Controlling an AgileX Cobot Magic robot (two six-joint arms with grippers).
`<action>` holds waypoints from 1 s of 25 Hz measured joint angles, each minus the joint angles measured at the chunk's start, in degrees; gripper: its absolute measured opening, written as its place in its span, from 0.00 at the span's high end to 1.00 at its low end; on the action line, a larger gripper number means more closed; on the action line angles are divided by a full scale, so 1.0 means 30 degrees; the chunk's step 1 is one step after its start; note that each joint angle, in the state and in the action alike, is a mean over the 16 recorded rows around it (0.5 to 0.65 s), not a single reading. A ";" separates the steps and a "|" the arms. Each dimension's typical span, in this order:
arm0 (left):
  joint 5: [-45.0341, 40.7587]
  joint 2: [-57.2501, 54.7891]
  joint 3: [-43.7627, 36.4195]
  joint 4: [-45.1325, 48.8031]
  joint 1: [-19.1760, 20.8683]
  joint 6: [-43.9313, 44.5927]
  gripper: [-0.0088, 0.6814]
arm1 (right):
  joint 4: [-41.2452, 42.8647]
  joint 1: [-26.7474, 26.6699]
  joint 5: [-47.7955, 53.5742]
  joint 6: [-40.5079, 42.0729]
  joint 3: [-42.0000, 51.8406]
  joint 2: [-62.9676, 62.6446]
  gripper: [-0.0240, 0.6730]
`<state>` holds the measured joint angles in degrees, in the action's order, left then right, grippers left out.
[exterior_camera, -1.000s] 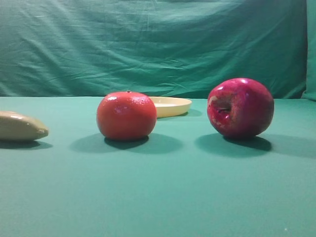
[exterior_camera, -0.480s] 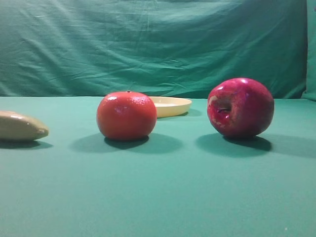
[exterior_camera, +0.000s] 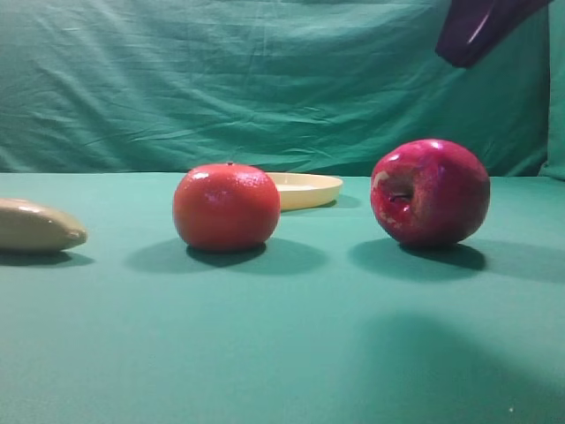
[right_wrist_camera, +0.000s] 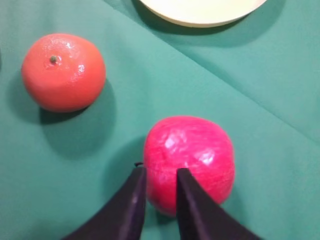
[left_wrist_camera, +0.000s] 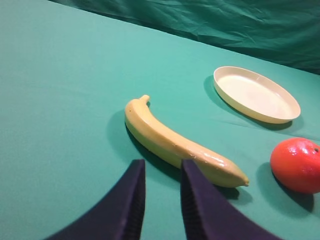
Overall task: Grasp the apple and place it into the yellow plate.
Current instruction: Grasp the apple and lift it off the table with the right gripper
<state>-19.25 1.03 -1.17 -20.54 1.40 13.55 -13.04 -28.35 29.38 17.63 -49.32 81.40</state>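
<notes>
Your right gripper (right_wrist_camera: 156,197) hangs directly above the apple (right_wrist_camera: 190,161), its fingers showing only a narrow gap and holding nothing, and from the apple the yellow plate (right_wrist_camera: 202,12) lies beyond, with the orange (right_wrist_camera: 63,71) off to the left.

1. Our exterior view sits low, near table level, facing the green backdrop (exterior_camera: 221,88), close to the orange (exterior_camera: 227,207) and apple (exterior_camera: 431,192).
2. Our left wrist view looks obliquely down past its gripper (left_wrist_camera: 161,200) at banana (left_wrist_camera: 175,142), plate (left_wrist_camera: 256,94) and orange.
3. Our right wrist view looks steeply down, close over the apple, sharing orange and plate.
</notes>
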 joint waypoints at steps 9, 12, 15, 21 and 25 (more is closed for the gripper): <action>0.0000 0.0000 0.0000 0.0000 0.0000 0.0000 0.76 | -0.0010 0.0282 -0.0871 -0.0316 -0.0223 0.2314 0.05; 0.0000 0.0000 0.0000 0.0000 0.0000 0.0000 0.76 | -0.0118 0.0415 -0.1185 -0.0440 -0.0260 0.3114 0.10; 0.0000 0.0000 0.0000 0.0000 0.0000 0.0000 0.76 | -0.0233 0.0548 -0.1487 -0.0495 -0.0374 0.3771 0.15; 0.0000 0.0000 0.0000 0.0000 0.0000 0.0000 0.76 | -0.0461 0.0696 -0.2019 -0.0205 -0.1278 0.4483 0.24; 0.0000 0.0000 0.0000 0.0000 0.0000 0.0000 0.76 | -0.0572 0.0696 -0.2641 0.0147 -0.2875 0.4786 0.29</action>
<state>-19.25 1.03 -1.17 -20.54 1.40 13.55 -14.76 -26.26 21.46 18.07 -57.94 95.76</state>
